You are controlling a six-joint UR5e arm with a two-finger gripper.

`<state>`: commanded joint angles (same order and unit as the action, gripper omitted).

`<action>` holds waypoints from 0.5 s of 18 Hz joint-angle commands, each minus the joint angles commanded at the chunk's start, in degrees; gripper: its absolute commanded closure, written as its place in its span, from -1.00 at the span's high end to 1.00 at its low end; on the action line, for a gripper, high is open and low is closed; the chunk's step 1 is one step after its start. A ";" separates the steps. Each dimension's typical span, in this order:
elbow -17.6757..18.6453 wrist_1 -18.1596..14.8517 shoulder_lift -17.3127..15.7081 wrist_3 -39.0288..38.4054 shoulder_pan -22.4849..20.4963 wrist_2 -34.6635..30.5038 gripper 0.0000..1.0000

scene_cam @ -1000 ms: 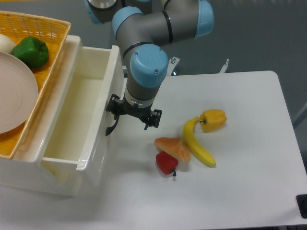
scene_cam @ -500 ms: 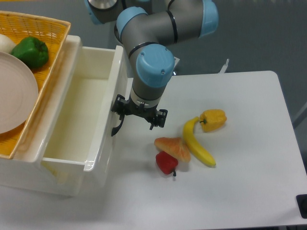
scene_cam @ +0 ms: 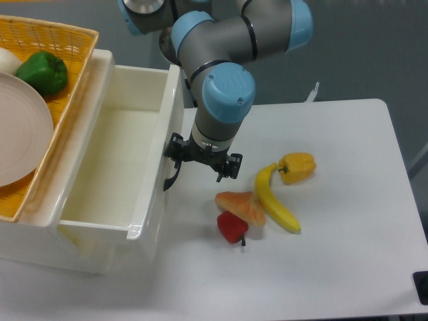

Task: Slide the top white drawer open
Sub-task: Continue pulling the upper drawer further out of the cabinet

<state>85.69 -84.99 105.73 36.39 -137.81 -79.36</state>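
A: The top white drawer (scene_cam: 107, 167) has come further out of the cabinet than it was a second ago. Its front panel has shifted right, and the empty inside shows for most of its length.

B: So the pull is working?

A: I'd say so. The end effector (scene_cam: 202, 157) has travelled right along with it, and the black handle (scene_cam: 171, 179) has stayed at its left finger the whole way. Whether the fingers are pressed onto the handle or just hooked behind it, I cannot tell; they look spread on either side of the wrist.

B: How much is left?

A: Little, by my reading. The drawer looks nearly fully open, sticking out over the bench (scene_cam: 334, 241) from under the yellow wicker basket (scene_cam: 60, 100), which carries a green pepper (scene_cam: 43, 72) and a plate (scene_cam: 20, 130).

B: Anything in the way?

A: The croissant (scene_cam: 242, 206) and red pepper (scene_cam: 232, 227) lie near, just right of the end effector and slightly toward the camera. The banana (scene_cam: 274, 200) and yellow pepper (scene_cam: 297, 166) are a bit further. More travel right could nudge the croissant.
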 joint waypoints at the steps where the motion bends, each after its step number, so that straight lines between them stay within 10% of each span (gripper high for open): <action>1: 0.00 0.09 0.00 0.09 -0.26 -0.09 1.00; 9: -0.35 0.26 -0.09 2.11 -2.37 -0.26 1.00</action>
<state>85.34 -84.73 105.64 38.50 -140.18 -79.63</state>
